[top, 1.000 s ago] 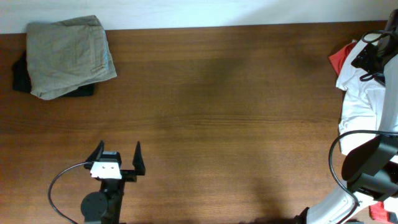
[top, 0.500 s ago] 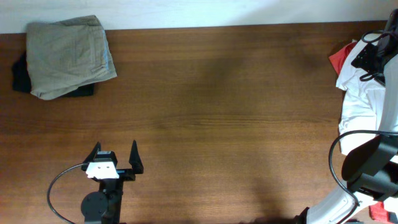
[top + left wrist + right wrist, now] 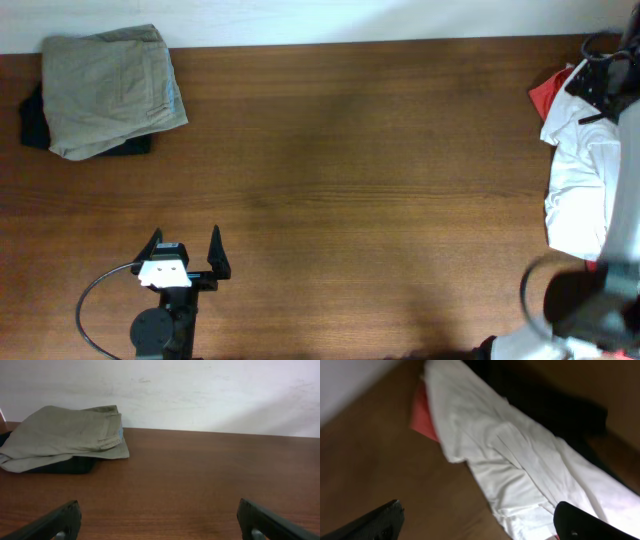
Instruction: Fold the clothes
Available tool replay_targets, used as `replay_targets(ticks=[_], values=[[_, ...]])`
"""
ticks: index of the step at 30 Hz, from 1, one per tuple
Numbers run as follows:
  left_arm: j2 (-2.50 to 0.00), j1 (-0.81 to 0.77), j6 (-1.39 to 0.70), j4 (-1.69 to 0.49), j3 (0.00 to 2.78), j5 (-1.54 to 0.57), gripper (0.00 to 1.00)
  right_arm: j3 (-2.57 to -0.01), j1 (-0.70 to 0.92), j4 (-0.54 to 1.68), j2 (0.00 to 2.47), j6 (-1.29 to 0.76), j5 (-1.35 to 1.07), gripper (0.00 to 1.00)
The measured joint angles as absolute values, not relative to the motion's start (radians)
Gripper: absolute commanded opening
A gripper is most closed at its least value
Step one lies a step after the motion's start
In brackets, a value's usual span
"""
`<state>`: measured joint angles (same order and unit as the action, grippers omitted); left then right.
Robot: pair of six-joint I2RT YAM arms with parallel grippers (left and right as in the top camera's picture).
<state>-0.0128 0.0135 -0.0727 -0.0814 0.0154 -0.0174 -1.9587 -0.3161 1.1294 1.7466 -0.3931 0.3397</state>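
Observation:
Folded khaki shorts [image 3: 110, 90] lie on a black garment [image 3: 32, 122] at the table's far left corner; both show in the left wrist view, the shorts [image 3: 62, 436] on top of the black garment [image 3: 60, 465]. My left gripper [image 3: 187, 253] is open and empty near the front edge, well short of them [image 3: 160, 520]. A white garment [image 3: 585, 175] over a red one [image 3: 545, 92] lies heaped at the right edge. My right gripper [image 3: 477, 517] is open and empty above the white garment [image 3: 520, 460], with the red garment [image 3: 422, 415] and a black garment [image 3: 555, 407] beside it.
A pale wall [image 3: 200, 390] runs along the table's far edge. The brown wooden table [image 3: 350, 180] stretches between the two piles. The right arm's base and cable [image 3: 580, 300] stand at the front right corner.
The left gripper held almost still. The right arm shifted over the white pile, its lower part now blurred with motion.

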Motion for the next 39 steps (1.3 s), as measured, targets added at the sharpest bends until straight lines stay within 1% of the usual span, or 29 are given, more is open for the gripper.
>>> replay_targets(ticks=[2, 7, 11, 13, 14, 16, 17, 19, 20, 22, 23, 25, 26, 30, 33, 39], values=[[-0.013, 0.014, -0.073, -0.081, 0.015, -0.017, 0.99, -1.960, -0.249, 1.129, 1.604, -0.393, 0.340, 0.99], [-0.012, 0.014, -0.073, -0.082, 0.015, -0.015, 0.99, -1.969, -0.023, 1.132, 1.239, -0.392, 0.336, 0.99], [-0.011, 0.014, -0.073, -0.082, 0.015, -0.010, 0.99, -1.909, -0.010, 1.221, 1.039, -0.400, 0.336, 0.99], [-0.010, 0.014, -0.073, -0.082, 0.015, -0.010, 0.99, -1.790, -0.009, 1.200, 0.910, -0.428, 0.336, 0.99], [-0.011, 0.014, -0.073, -0.082, 0.015, -0.010, 0.99, -1.780, -0.009, 1.198, 0.900, -0.440, 0.336, 0.99], [-0.010, 0.014, -0.073, -0.082, 0.015, -0.010, 0.99, -1.442, -0.007, 1.092, 0.681, -0.454, 0.325, 0.99], [-0.011, 0.014, -0.073, -0.083, 0.015, -0.010, 0.99, -1.325, -0.007, 1.073, 0.600, -0.461, 0.321, 0.99], [-0.011, 0.014, -0.073, -0.080, 0.017, -0.010, 0.99, -1.093, -0.006, 0.933, 0.459, -0.466, 0.309, 0.99], [-0.010, 0.014, -0.073, -0.082, 0.016, -0.009, 0.99, -0.932, -0.007, 0.854, 0.364, -0.468, 0.296, 0.99], [-0.010, 0.014, -0.073, -0.083, 0.016, -0.010, 0.99, -0.686, -0.006, 0.715, 0.243, -0.469, 0.258, 0.99], [-0.010, 0.014, -0.073, -0.083, 0.016, -0.010, 0.99, -0.538, -0.006, 0.609, 0.178, -0.469, 0.228, 0.99], [-0.010, 0.014, -0.073, -0.084, 0.016, -0.009, 0.99, -0.335, -0.006, 0.430, 0.080, -0.471, 0.171, 0.99], [-0.010, 0.014, -0.073, -0.084, 0.016, -0.009, 0.99, -0.247, -0.006, 0.375, 0.033, -0.472, 0.145, 0.99], [-0.010, 0.014, -0.073, -0.083, 0.016, -0.009, 0.99, -0.088, -0.006, 0.171, 0.016, -0.472, 0.095, 0.99], [-0.010, 0.014, -0.073, -0.083, 0.016, -0.009, 0.99, -0.044, -0.006, 0.064, 0.014, -0.451, 0.076, 0.99], [-0.010, 0.014, -0.073, -0.083, 0.016, -0.009, 0.99, -0.012, -0.006, 0.072, 0.014, -0.310, 0.042, 0.99]])
